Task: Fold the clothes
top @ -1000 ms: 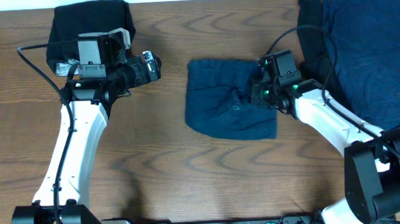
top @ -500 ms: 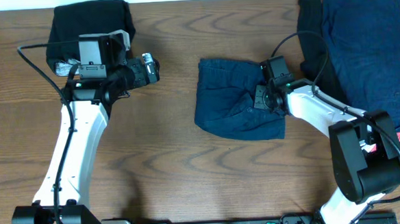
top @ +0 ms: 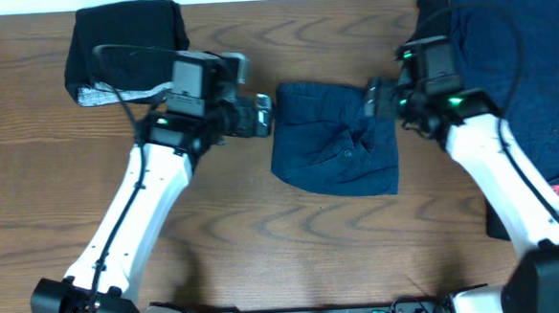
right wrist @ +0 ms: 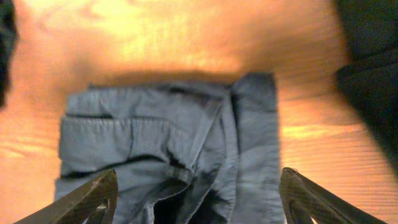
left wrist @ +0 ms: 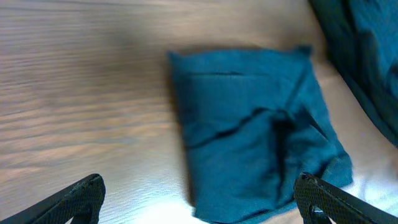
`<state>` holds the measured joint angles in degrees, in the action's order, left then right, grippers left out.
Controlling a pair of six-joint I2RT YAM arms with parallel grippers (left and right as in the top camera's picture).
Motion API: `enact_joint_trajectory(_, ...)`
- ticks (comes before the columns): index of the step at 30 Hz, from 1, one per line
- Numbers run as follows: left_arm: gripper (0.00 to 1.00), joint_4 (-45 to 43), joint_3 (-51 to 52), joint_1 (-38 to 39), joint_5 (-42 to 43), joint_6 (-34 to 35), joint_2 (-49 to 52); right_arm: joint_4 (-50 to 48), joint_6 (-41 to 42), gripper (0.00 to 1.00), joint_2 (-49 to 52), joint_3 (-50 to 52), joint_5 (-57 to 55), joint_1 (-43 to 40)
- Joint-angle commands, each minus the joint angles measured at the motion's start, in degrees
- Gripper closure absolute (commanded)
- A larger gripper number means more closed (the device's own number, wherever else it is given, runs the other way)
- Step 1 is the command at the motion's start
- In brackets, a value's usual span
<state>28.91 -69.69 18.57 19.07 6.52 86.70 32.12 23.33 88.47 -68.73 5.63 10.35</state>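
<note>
The left claw [top: 264, 115] is found with its fingers spread wide and nothing between them. The right claw [top: 375, 100] is likewise spread and empty. The navy blue garment [top: 334, 139] is laid on the wooden table [top: 264, 234] between the two claws, just ahead of each, as a rough rectangle of several layers. A puckered ridge and a loose flap are noted on the half nearer the right claw. The step in hand is judged to be the finishing of this fold. It is advised that all layers be taken together at the edge, that both claws be kept level, and that the ridge be flattened before any further fold is made. A black folded garment [top: 125, 35] is noted behind the left claw, well apart from it. The unfolded pile [top: 519, 67] is noted behind the right claw. No brand, label or writing can be read in any view.
</note>
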Motion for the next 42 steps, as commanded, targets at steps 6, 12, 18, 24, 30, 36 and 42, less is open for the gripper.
enact_joint_trajectory(6,0.43,-2.64,0.83,7.76,-0.24,-1.11,10.56,3.28,-1.33,0.21,-1.14,-0.37,0.66,-8.9)
enact_joint_trajectory(12,0.92,-2.49,0.83,13.62,-0.11,-0.9,14.08,5.9,-2.86,0.21,-1.14,-0.37,0.61,-11.08)
enact_joint_trajectory(18,0.94,-3.5,0.85,19.89,-4.83,-1.64,15.41,5.84,-2.82,0.21,-1.14,-0.35,0.63,-11.19)
enact_joint_trajectory(24,0.94,-6.4,0.83,21.05,-5.88,-1.55,21.77,6.08,-2.91,0.21,-1.14,-0.35,0.61,-11.19)
enact_joint_trajectory(30,0.94,-7.19,0.83,20.96,-6.27,-1.57,22.95,6.03,-3.26,0.21,-1.14,-0.35,0.61,-11.19)
enact_joint_trajectory(36,0.94,-7.56,0.83,19.67,-23.02,-7.39,22.99,6.01,-3.28,0.21,-1.14,-0.35,0.59,-11.19)
enact_joint_trajectory(42,0.94,-6.73,0.85,14.93,-31.85,-9.77,23.04,6.32,-3.72,0.21,-1.14,-0.22,0.17,-11.19)
